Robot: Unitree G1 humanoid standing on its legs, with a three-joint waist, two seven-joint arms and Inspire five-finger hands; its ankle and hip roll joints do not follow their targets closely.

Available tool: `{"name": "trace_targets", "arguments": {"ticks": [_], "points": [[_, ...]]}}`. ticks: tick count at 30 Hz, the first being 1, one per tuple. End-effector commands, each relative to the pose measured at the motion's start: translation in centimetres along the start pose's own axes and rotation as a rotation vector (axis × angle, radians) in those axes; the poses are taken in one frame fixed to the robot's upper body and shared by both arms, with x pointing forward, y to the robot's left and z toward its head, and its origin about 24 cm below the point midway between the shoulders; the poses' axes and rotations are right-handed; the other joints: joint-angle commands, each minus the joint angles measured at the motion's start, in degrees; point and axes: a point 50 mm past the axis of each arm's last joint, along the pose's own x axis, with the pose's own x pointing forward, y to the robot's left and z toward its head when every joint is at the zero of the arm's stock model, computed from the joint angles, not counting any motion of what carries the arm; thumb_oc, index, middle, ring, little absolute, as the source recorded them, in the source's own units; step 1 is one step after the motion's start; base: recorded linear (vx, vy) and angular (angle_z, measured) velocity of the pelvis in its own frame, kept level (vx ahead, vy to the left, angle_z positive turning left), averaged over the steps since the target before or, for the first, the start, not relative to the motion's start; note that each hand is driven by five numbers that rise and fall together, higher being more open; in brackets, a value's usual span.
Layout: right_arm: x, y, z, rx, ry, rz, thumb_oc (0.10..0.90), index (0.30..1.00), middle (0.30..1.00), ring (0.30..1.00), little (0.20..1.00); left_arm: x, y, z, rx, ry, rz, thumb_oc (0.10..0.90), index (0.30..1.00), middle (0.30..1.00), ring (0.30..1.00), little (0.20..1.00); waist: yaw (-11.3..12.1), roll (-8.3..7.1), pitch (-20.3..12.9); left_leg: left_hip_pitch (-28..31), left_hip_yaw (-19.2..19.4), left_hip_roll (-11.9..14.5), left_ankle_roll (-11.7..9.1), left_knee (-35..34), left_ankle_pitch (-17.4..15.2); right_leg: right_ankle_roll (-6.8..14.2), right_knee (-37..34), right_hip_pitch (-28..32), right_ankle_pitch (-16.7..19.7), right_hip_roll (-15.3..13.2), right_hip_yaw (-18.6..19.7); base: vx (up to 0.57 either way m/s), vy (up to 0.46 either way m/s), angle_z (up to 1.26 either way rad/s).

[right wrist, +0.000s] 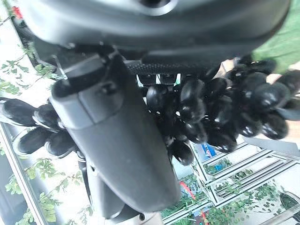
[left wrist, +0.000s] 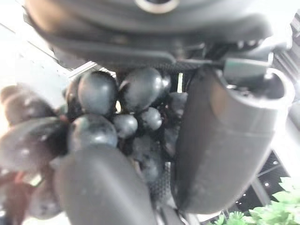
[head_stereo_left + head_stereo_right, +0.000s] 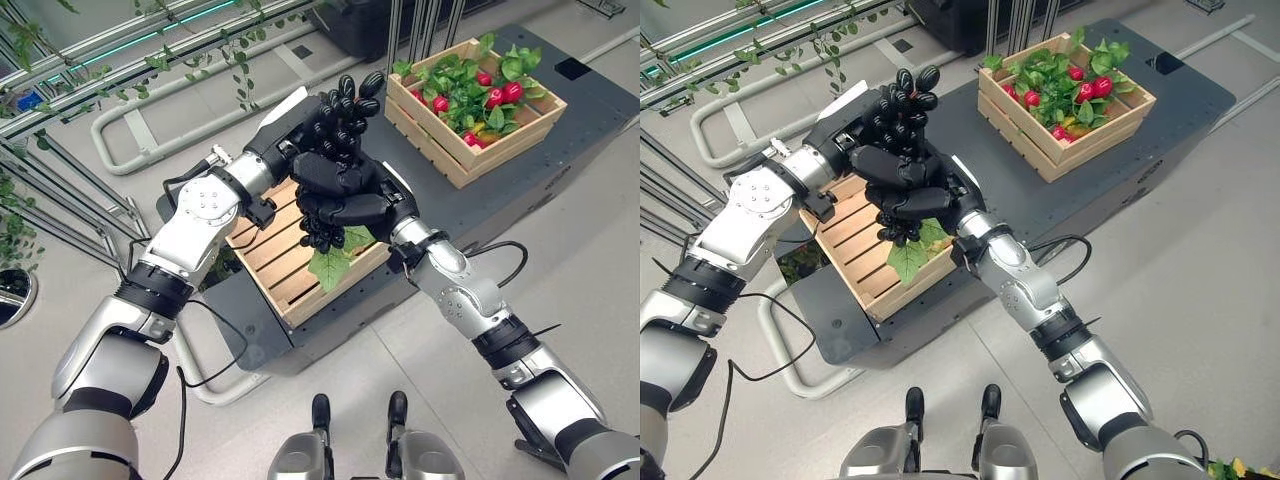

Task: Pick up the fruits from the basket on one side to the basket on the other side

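Both hands meet above the slatted crate [image 3: 285,262]: left hand [image 3: 318,118] clasps the black grape bunch [image 3: 352,100], right hand is still open beside it.

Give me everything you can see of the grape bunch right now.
The grape bunch is a cluster of glossy, near-black oval grapes with a green leaf hanging below. It is held in the air above the slatted wooden crate, clasped in the left hand: the right hand is still open beside it. The wrist views show grapes pressed against the fingers.
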Motion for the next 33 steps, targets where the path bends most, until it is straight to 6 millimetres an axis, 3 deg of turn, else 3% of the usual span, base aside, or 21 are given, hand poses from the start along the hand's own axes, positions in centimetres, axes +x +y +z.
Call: {"name": "trace_targets", "arguments": {"ticks": [1, 13, 19, 20, 21, 22, 33], "points": [[0.6, 4.5, -3.8, 0.257, 0.045, 0.148, 0.800, 0.900, 0.900, 0.900, 0.900, 2.3, -4.3, 1.0, -0.258, -0.200, -0.026, 0.400, 0.300, 0.300, 0.300, 0.300, 1.3, -0.18, -23.9, 0.6, -0.7, -1.7, 1.0, 0.1, -7.7, 0.3, 0.1, 2.3, -5.4, -3.4, 1.4, 0.00, 0.000, 0.00], [0.9, 6.2, -5.3, 0.331, 0.142, 0.239, 0.800, 0.900, 0.900, 0.900, 0.900, 3.2, -5.6, 4.0, -0.365, -0.327, -0.047, 0.400, 0.300, 0.300, 0.300, 0.300, 2.1, -0.87, -24.3, 0.7, -1.6, -1.9, 1.1, 0.1, -8.0, 0.1, 0.1, 2.8, -5.6, -3.5, 0.6, 0.00, 0.000, 0.00], [1.5, 6.2, -3.3, 0.378, -0.021, 0.202, 0.800, 0.900, 0.900, 0.900, 0.900, 3.3, -6.7, 3.9, -0.406, -0.321, -0.071, 0.400, 0.300, 0.300, 0.300, 0.300, 2.2, -0.92, -24.4, 0.7, -1.7, -1.9, 1.1, 0.1, -8.0, 0.1, 0.1, 2.9, -5.6, -3.3, 0.8, 0.00, 0.000, 0.00], [1.7, 6.4, -2.5, 0.396, -0.079, 0.182, 0.734, 0.801, 0.801, 0.801, 0.801, 3.4, -7.1, 3.5, -0.423, -0.307, -0.074, 0.400, 0.300, 0.300, 0.300, 0.300, 2.2, -0.89, -24.4, 0.7, -1.7, -1.9, 1.2, 0.1, -8.0, 0.0, 0.1, 2.9, -5.6, -3.3, 0.9, 0.00, 0.000, 0.00], [1.7, 6.5, -2.4, 0.399, -0.086, 0.179, 0.552, 0.528, 0.528, 0.528, 0.528, 3.4, -7.1, 3.5, -0.426, -0.305, -0.074, 0.400, 0.300, 0.300, 0.300, 0.300, 2.2, -0.88, -24.4, 0.7, -1.7, -1.9, 1.2, 0.1, -8.0, 0.0, 0.1, 2.8, -5.6, -3.3, 0.9, 0.00, 0.000, 0.00], [1.8, 6.5, -2.1, 0.404, -0.105, 0.167, 0.400, 0.300, 0.300, 0.300, 0.300, 3.4, -7.3, 3.2, -0.437, -0.297, -0.074, 0.400, 0.300, 0.300, 0.300, 0.300, 2.2, -0.88, -24.4, 0.7, -1.7, -1.9, 1.3, 0.1, -8.0, 0.0, 0.1, 2.8, -5.6, -3.3, 1.0, 0.00, 0.000, 0.00], [1.4, 4.7, -1.3, 0.424, -0.218, 0.054, 0.400, 0.300, 0.300, 0.300, 0.300, 3.4, -7.7, 1.6, -0.455, -0.238, -0.035, 0.400, 0.300, 0.300, 0.300, 0.300, 1.8, -0.98, -24.7, 0.9, -0.9, -1.6, 1.3, 0.1, -8.0, 0.1, 0.1, 2.5, -5.4, -3.1, 1.3, 0.00, 0.000, 0.00]]}}
